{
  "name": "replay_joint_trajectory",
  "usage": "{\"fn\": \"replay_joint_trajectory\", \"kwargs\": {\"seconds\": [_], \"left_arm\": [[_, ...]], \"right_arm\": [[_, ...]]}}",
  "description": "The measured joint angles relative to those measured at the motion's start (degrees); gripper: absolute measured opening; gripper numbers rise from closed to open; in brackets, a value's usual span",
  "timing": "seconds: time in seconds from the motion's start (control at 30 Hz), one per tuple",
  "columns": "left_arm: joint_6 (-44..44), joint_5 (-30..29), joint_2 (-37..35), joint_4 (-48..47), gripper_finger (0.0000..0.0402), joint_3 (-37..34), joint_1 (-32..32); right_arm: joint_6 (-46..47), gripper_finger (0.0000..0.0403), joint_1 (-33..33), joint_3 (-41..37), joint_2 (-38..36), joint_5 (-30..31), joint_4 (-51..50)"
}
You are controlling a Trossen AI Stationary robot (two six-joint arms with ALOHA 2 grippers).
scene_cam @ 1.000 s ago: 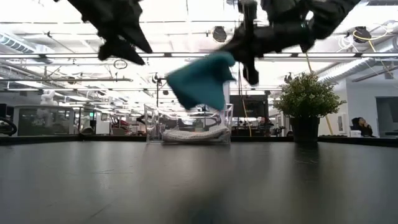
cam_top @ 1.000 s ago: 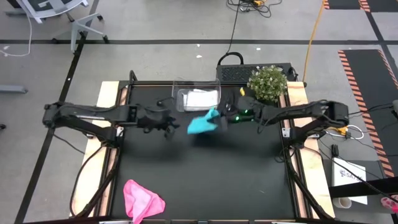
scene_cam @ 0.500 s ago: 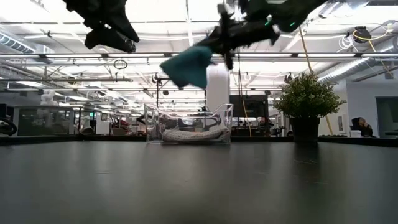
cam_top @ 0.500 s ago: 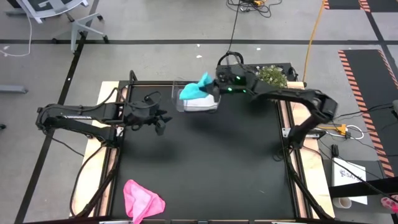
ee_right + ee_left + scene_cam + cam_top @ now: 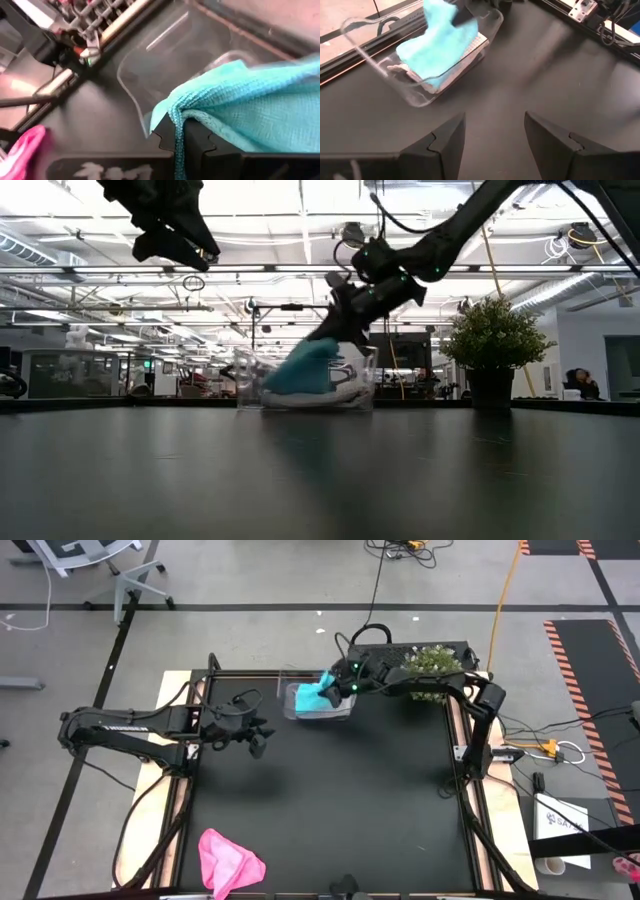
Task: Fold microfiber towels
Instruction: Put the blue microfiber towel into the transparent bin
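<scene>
- The right gripper (image 5: 334, 688), clamped on the teal towel (image 5: 318, 695), lowers it into the clear tub (image 5: 345, 712) atop the white towel (image 5: 475, 45).
- The left gripper (image 5: 258, 733) hangs open, empty.
- The pink towel (image 5: 228, 860) lies crumpled, unfolded.

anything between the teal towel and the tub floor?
Yes. A pale grey-white folded towel already lies in the clear plastic tub, directly under the teal microfiber towel that the right hand, shut on it, holds inside the tub. The teal one will land on top of it, not on the floor.
</scene>
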Motion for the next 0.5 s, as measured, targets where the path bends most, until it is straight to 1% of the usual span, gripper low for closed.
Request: {"fn": "replay_joint_trajectory", "kwargs": {"seconds": [0.17,0.27,0.33,0.5], "left_arm": [[0.0,-0.1,0.0,0.0,0.0207,0.0,0.2],[0.0,-0.1,0.0,0.1,0.0207,0.0,0.2],[-0.1,-0.1,0.0,0.1,0.0207,0.0,0.2],[-0.3,0.0,0.0,0.1,0.0207,0.0,0.2]], "right_arm": [[0.2,0.0000,0.8,-4.3,-0.1,0.1,-0.3],[0.9,0.0004,1.0,-5.3,-0.2,0.1,-0.2],[1.0,0.0018,1.0,-5.4,-0.2,0.0,-0.6],[0.8,0.0067,1.0,-5.5,-2.1,0.1,-3.0]]}}
